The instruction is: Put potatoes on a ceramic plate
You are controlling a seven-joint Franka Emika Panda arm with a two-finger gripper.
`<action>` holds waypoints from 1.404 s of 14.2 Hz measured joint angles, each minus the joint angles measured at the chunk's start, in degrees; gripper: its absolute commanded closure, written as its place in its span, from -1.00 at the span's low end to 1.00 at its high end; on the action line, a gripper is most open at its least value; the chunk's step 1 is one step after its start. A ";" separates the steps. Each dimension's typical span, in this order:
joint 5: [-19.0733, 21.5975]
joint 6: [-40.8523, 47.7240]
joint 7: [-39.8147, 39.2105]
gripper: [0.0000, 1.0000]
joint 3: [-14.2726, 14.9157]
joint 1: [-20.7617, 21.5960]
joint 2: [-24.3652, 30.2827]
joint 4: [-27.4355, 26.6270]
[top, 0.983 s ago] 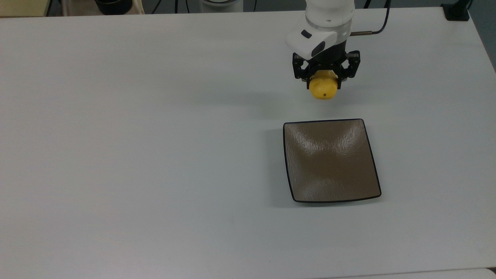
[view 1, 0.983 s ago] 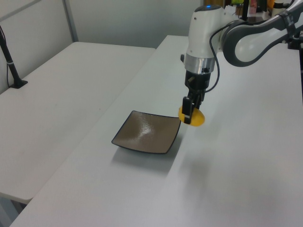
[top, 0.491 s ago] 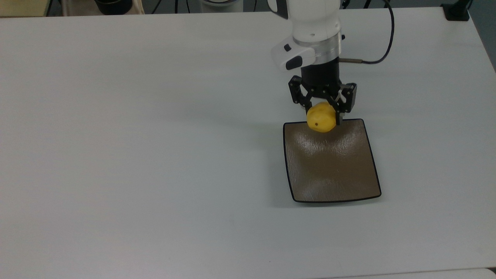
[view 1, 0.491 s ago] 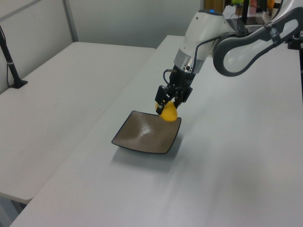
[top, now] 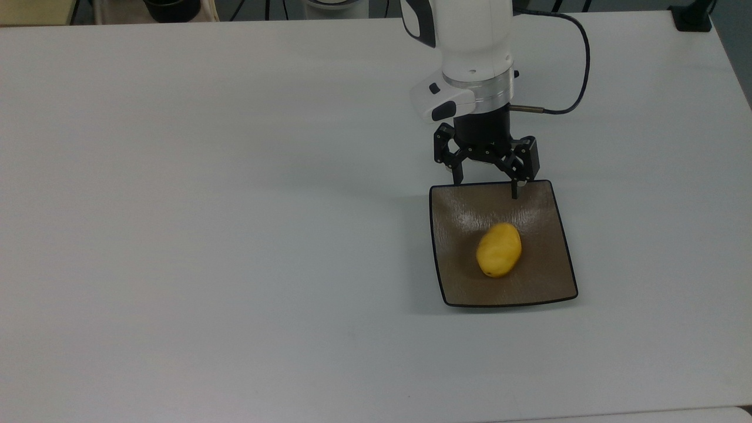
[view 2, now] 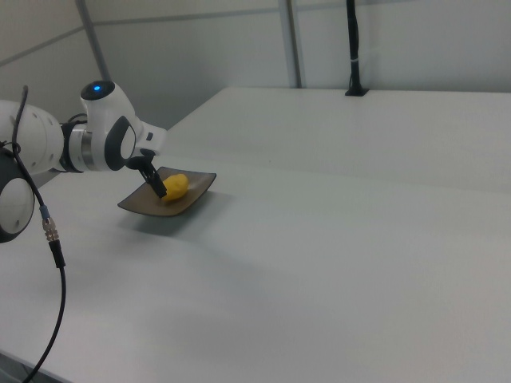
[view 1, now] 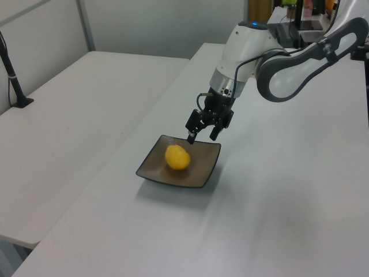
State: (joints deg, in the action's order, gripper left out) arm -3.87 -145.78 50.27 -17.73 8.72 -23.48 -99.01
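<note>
Top view, read from its left: bare tabletop [top: 205,205], then the ceramic plate [top: 546,282] with the potato [top: 499,249] lying near its middle, long axis running roughly from the far edge toward the near edge, slightly tilted. The gripper [top: 486,187] hangs at the plate's far edge, jaws spread and empty, the potato well apart and nearer the camera. Left view shows the gripper [view 1: 202,137] raised off the plate, probably clear of the rim. Retreating upward looks unobstructed.
</note>
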 measured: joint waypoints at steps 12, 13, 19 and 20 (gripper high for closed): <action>-2.04 35.41 -31.32 -1.00 -0.04 0.02 5.78 2.21; -2.06 41.56 -35.98 -1.00 0.11 0.01 7.39 2.23; -0.88 53.85 -48.37 -1.00 10.29 -0.33 17.13 2.31; 1.46 53.91 -48.72 -1.00 12.86 -0.39 19.65 2.15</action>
State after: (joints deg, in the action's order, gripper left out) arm -2.41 -91.87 1.55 -4.86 8.34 -3.83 -96.85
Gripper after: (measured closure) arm 0.000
